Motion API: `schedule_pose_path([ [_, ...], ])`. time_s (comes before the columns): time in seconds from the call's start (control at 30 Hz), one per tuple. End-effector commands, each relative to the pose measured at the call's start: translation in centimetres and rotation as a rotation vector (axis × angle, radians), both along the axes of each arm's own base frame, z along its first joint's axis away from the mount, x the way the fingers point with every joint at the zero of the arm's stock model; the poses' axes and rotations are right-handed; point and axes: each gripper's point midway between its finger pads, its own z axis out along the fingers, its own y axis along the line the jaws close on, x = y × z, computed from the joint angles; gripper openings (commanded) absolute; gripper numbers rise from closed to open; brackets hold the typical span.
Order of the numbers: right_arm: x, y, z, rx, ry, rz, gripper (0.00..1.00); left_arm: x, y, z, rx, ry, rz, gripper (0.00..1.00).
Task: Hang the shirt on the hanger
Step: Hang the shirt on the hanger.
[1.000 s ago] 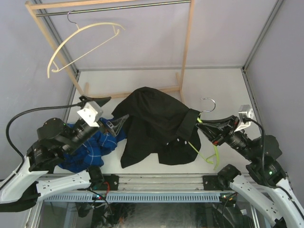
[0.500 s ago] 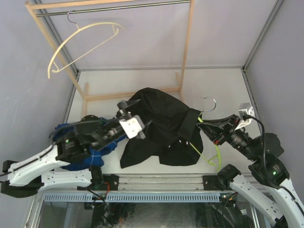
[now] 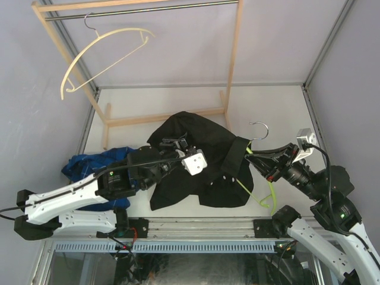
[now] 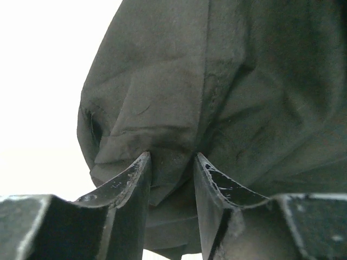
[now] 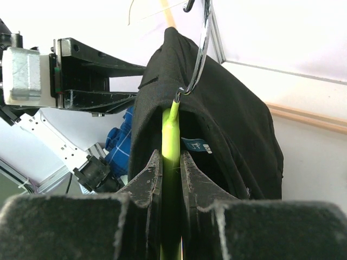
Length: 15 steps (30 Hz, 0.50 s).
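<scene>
Right gripper (image 5: pixel 171 160) pinches the green hanger (image 5: pixel 171 130) just below its hook. Shirt (image 3: pixel 209 135) is draped over that hanger, its lower part heaped mid-table (image 3: pixel 273 110). Left gripper (image 4: pixel 171 162) has its fingers parted, tips at a fold of the shirt.

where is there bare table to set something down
Bare table at far right, between the rack post and the right wall; also the far strip behind the floor bar. Crowded in the middle and near left: black shirt, blue shirt, left arm.
</scene>
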Motion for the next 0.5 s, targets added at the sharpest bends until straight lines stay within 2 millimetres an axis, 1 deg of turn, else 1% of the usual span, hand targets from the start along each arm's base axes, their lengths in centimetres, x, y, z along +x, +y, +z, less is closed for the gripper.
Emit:
schedule_pose_path([
  [0.0, -1.0, -0.4, 4.3, 0.094, -0.097, 0.016, 0.00, 1.4, 1.6, 0.2, 0.003, -0.048, 0.130, 0.35],
  [0.1, -1.3, -0.3, 4.3, 0.094, -0.101, 0.029, 0.00, 2.0, 2.3, 0.6, -0.004, -0.082, 0.177, 0.15],
  [0.17, -1.4, -0.3, 4.2, 0.085, -0.107, 0.037, 0.00, 2.1, 2.6, 1.3, -0.018, -0.092, 0.193, 0.02],
  [0.2, -1.6, -0.2, 4.1, 0.077, -0.113, 0.044, 0.00, 2.0, 2.9, 1.8, -0.033, -0.095, 0.195, 0.01],
  [0.33, -2.4, 0.0, 3.6, 0.042, -0.138, 0.086, 0.00, 1.4, 3.9, 4.5, -0.106, -0.091, 0.174, 0.00],
  [0.43, -3.3, 0.5, 3.3, 0.011, -0.166, 0.142, 0.00, 0.4, 4.6, 6.9, -0.155, -0.066, 0.125, 0.00],
  [0.47, -3.6, 0.6, 3.3, 0.004, -0.176, 0.162, 0.00, 0.0, 4.9, 8.2, -0.181, -0.060, 0.102, 0.00],
])
